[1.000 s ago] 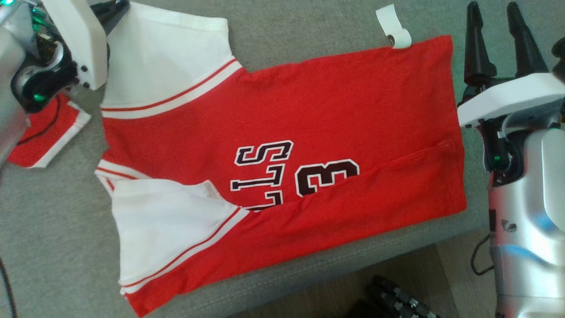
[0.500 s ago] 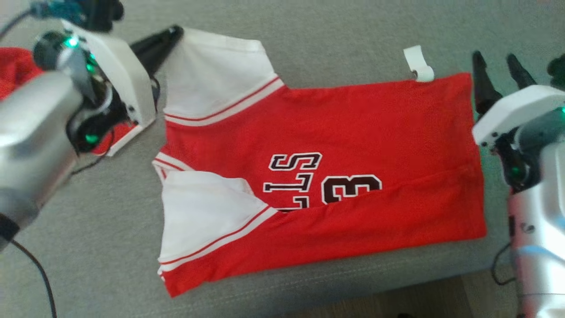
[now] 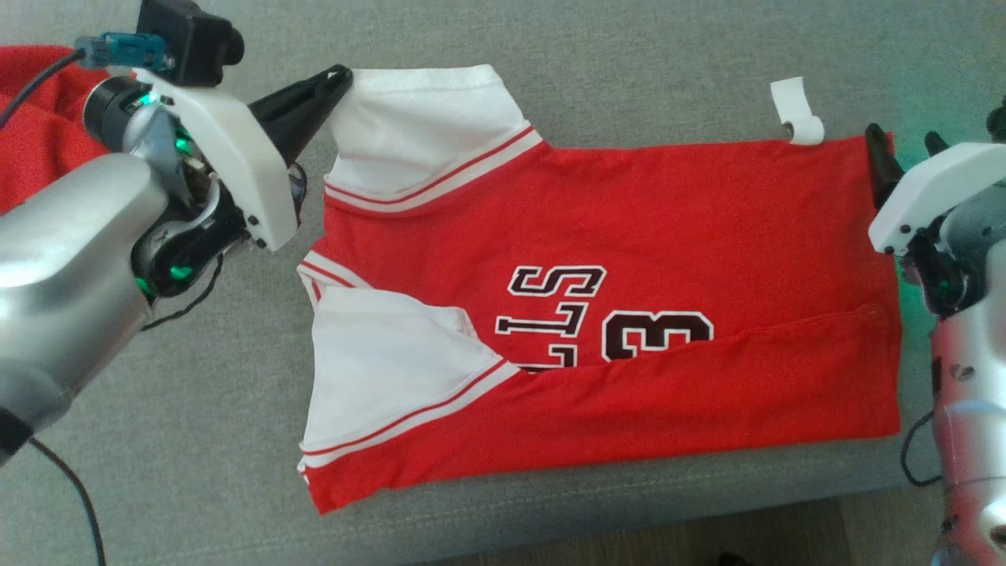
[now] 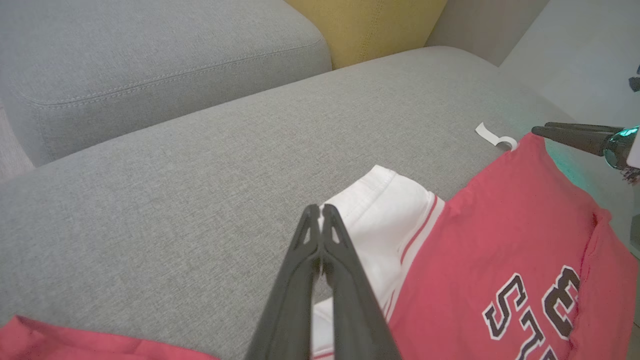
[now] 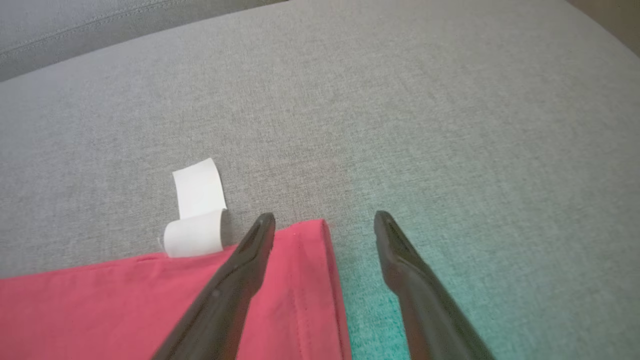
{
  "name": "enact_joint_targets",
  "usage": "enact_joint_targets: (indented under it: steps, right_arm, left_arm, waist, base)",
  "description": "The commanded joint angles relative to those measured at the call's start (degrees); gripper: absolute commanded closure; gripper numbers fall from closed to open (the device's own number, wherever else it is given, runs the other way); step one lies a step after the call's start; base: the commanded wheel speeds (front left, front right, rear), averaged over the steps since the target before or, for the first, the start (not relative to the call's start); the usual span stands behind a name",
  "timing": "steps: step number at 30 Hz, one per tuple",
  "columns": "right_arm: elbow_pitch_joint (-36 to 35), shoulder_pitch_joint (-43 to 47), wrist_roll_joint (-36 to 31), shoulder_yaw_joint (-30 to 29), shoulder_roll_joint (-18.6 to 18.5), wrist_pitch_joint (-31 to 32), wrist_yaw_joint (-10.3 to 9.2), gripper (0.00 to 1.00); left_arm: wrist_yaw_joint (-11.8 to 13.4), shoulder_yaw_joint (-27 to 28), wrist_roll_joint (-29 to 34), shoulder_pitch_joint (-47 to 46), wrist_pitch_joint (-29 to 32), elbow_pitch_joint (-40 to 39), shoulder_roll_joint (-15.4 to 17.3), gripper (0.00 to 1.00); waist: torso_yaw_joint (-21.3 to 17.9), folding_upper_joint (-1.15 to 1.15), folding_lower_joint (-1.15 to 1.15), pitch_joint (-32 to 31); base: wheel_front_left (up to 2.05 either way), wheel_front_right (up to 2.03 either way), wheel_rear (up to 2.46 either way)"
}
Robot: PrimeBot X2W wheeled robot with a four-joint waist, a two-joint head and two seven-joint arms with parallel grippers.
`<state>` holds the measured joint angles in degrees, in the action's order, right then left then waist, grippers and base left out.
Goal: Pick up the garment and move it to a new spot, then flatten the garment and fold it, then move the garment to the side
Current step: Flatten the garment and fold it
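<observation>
Head view first: find the red jersey (image 3: 629, 228) spread across the grey sofa seat (image 3: 157, 393), chest print up, near long edge already turned over in a flap (image 3: 707, 385), white tag (image 3: 795, 110) curled just beside the far hem. Note the left gripper (image 3: 342, 76) pressed together at the cuff corner of the far white sleeve (image 3: 424, 126), touching it. Hard to tell from the left wrist view about cloth truly nipped there, so check before pulling. Note the right gripper (image 3: 904, 137) spread wide at the far hem corner, half over red cloth, half over bare cushion, holding nothing.

Judging the step as the second lengthwise fold: bring the right gripper down astride the hem corner and close on cloth alone, not on the tag. Lift both corners together, barely clear of the cushion. Keep the far edge taut between the two grips, carry it toward the near flap, lay it down edge to edge with the sleeve tucked inside. Avoid dragging the near edge off the seat's front. Keep clear of the other red garment (image 3: 39, 134) at the left.

Against a second ago: discount the whole picture's slide, put down to the head turning. Same fold and same tag place on the jersey. Left gripper still shut at the cuff corner, as before. Right gripper now at the hem corner rather than standing apart beside it.
</observation>
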<state>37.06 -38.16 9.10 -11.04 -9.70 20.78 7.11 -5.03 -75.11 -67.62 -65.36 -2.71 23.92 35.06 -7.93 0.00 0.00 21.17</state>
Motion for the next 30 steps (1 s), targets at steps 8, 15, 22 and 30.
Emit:
enact_joint_targets:
  steps: [8,15,22,30]
  right_arm:
    - [3.2,-4.6,-2.6,1.6,-1.4,0.0,0.37,0.0]
    - [6.4,-5.6,-3.4,2.4,-1.8,-0.2,0.37,1.0]
    - [7.6,-7.5,-2.3,3.8,-2.1,-2.3,0.37,1.0]
    - [8.2,-11.8,-2.7,6.0,-2.9,-6.9,0.37,1.0]
  left_arm:
    - [0.7,3.2,0.9,-3.3,-0.4,-2.1,3.3,1.0]
    - [0.9,3.2,1.0,-3.4,-0.4,-2.0,3.5,1.0]
    - [1.9,3.4,1.9,-4.3,-0.9,-0.4,3.9,1.0]
    - [2.4,4.7,3.9,-8.2,-2.9,4.2,2.9,1.0]
  waist:
    - [0.5,0.0,0.0,1.9]
    - [0.4,0.0,0.0,1.9]
    - [-0.2,0.0,0.0,2.0]
    - [-0.9,0.0,0.0,3.2]
  base:
    - [0.0,0.0,0.0]
    - [0.0,0.0,0.0]
    - [0.0,0.0,0.0]
    - [0.0,0.0,0.0]
